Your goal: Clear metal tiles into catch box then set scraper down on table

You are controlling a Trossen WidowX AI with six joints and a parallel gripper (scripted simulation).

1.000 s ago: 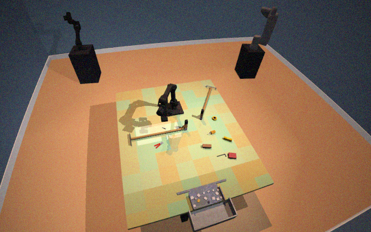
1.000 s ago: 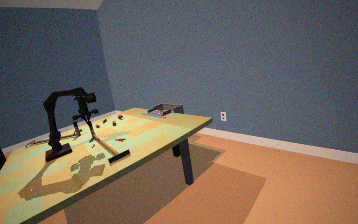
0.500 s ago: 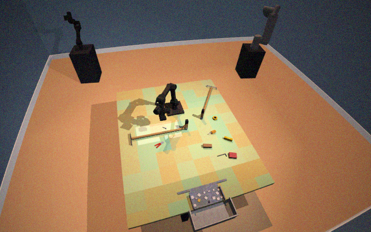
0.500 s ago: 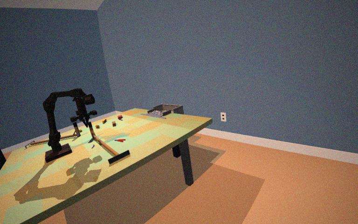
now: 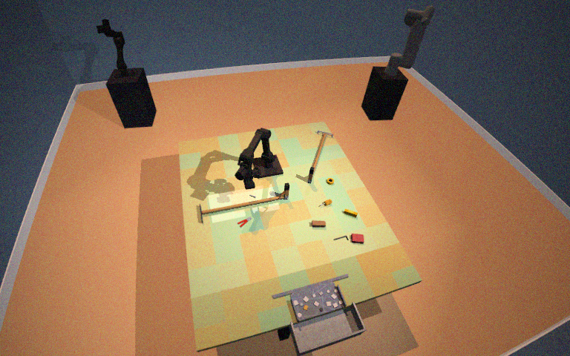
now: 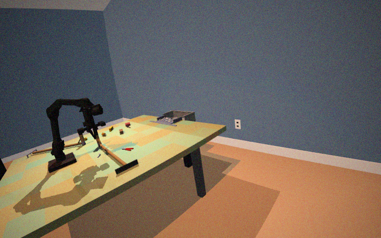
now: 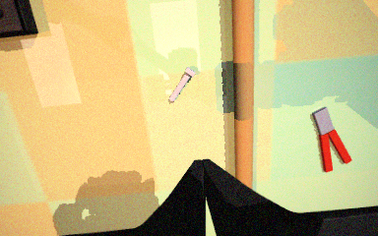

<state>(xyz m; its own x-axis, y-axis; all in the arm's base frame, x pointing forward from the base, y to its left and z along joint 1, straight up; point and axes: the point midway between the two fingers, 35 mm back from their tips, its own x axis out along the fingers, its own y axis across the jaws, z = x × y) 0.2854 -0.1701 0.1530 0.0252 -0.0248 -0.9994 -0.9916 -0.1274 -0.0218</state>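
Step in hand, my read: approach for the scraper pickup. Claw (image 5: 249,185) (image 6: 95,137) (image 7: 202,166) is narrow, tips together, nothing between them, above the table (image 5: 235,286) (image 6: 179,140) and beside the handle line in the wrist view. Scraper (image 5: 239,205) (image 6: 113,155) (image 7: 243,147) lies in front of the arm (image 5: 251,150) (image 6: 54,126), blade at left, black upright grip at right in the top view. Tiles (image 5: 316,303) (image 6: 169,119) sit on the plate (image 5: 309,311) (image 6: 164,121), box (image 5: 325,332) (image 6: 179,113) beyond; sweep not yet done. Next: open, line up over the grip, descend, close; off-centre hold could let the long tool twist. Materials: scraper handle is a round, smooth, wood-coloured rod with a flat dark rectangular blade. Plate is grey, flat; box is grey, rectangular, thin-walled, open-topped. Tiles are small, mostly pale and squarish, one orange. Table is glossy patchwork, green and orange. Pliers (image 5: 243,222) (image 6: 129,148) (image 7: 325,128): red V handles, grey head.
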